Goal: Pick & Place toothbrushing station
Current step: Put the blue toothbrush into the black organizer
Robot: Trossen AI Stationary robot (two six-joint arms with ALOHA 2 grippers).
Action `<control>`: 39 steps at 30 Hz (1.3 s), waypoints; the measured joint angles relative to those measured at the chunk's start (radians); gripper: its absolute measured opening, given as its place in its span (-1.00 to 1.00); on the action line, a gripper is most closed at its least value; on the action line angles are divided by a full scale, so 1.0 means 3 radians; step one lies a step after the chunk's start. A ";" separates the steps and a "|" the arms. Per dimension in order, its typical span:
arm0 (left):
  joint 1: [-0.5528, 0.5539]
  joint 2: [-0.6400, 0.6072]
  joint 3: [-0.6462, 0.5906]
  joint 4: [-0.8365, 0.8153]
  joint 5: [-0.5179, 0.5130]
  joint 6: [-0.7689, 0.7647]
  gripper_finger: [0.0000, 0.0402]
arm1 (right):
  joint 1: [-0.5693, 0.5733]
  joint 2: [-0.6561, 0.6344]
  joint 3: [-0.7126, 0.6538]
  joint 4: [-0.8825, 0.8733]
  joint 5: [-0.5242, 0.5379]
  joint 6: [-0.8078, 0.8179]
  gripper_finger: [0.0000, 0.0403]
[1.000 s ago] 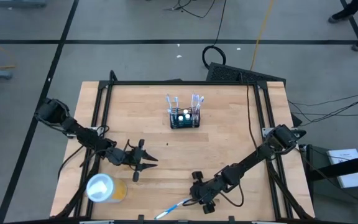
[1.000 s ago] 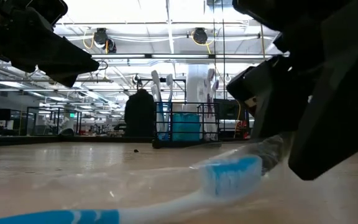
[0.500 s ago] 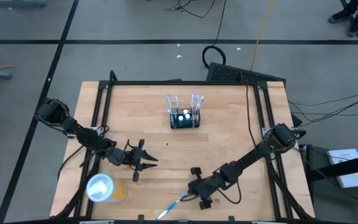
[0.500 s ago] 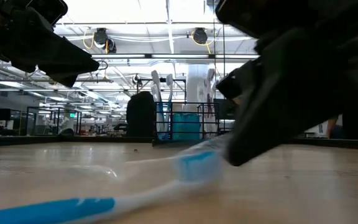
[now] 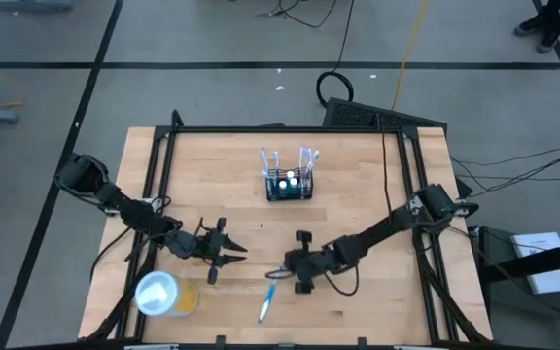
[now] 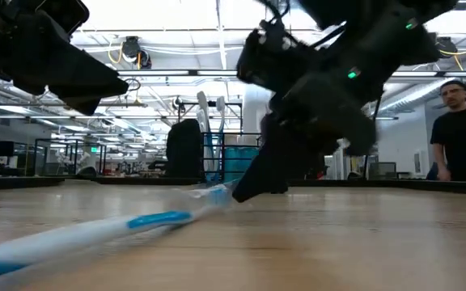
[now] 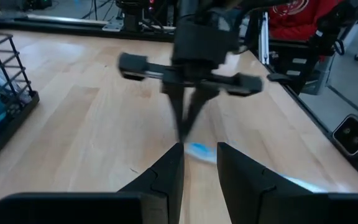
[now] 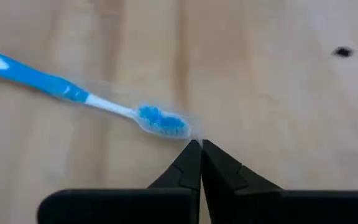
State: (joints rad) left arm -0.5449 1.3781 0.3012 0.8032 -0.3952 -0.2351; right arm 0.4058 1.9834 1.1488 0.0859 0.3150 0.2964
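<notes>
Toothbrushing station point(image 5: 289, 185) beyond right hand point(image 5: 278, 273)

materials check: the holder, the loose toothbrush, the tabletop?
Toothbrushing station: looks like black-coated metal wire, an open grid you can see through. Toothbrush: likely glossy plastic, blue and white, with blue bristles at the head; it lies just ahead of the right claw. Table: light wood, visible grain, matte finish.

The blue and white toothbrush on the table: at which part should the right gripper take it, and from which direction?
Probably the middle of the handle, from straight above, fingers across its width. The toothbrush is caught by its clear wrapper in the shut right gripper, at its bristle head.
</notes>
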 joint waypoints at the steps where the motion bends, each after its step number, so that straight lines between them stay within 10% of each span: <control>1: 0.0000 0.0000 0.0000 0.0001 0.0000 -0.0051 -0.51 | -0.0035 -0.0001 -0.0003 -0.0005 0.0026 -0.0048 -1.00; 11: -0.0118 0.0071 0.0277 -0.0123 0.0179 -0.0798 -0.51 | -0.0036 -0.0345 -0.0007 0.0142 0.0094 -0.0593 -0.87; 22: -0.0067 0.0935 0.1677 -0.2034 0.0266 -0.1922 -0.33 | 0.0007 -0.1236 -0.0031 -0.0598 0.0342 -0.1035 -0.24; 39: -0.0017 0.1988 0.2984 -0.3402 0.0983 -0.3098 -0.03 | 0.0411 -0.2420 -0.1538 -0.0145 0.0356 -0.0620 -0.02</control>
State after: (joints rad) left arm -0.5499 1.9744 1.1964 -0.2173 -0.1002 -1.1646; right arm 0.5291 1.2575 0.6873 0.0423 0.4218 0.1104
